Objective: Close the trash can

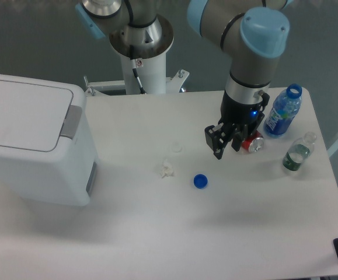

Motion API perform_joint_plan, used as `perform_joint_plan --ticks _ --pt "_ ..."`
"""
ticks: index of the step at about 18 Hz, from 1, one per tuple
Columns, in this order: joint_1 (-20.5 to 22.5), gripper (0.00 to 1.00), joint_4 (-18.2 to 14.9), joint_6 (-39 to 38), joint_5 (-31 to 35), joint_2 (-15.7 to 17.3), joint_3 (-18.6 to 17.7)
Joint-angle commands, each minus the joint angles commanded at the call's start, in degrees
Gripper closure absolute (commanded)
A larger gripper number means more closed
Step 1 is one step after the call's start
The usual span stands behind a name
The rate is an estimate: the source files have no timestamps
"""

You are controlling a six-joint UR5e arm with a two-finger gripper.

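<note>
Camera view: I see the trash can far left, lid flat down.
Gripper: jaws parted, empty.
Progress: still under way.

Counted on table, white: 1. Trash can, white, lid down, grey latch tab on its right edge: 1. Bottles: 2, namely blue-labelled bottle, uncapped, and clear bottle just beside it. Red soda can, partly hidden behind gripper: 1. Loose blue cap: 1. Crumpled white scrap: 1. Small pale disc, kind unclear: 1. Robot arms: 1, with gripper: 1.
</note>
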Motion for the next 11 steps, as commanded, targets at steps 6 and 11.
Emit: perform_joint_plan --ticks 6,11 --pt "-0.2 0.42 -0.3 0.0 0.1 -1.6 2.5" --pt "-0.6 0.15 -0.1 -0.2 -0.1 -2.5 2.7"
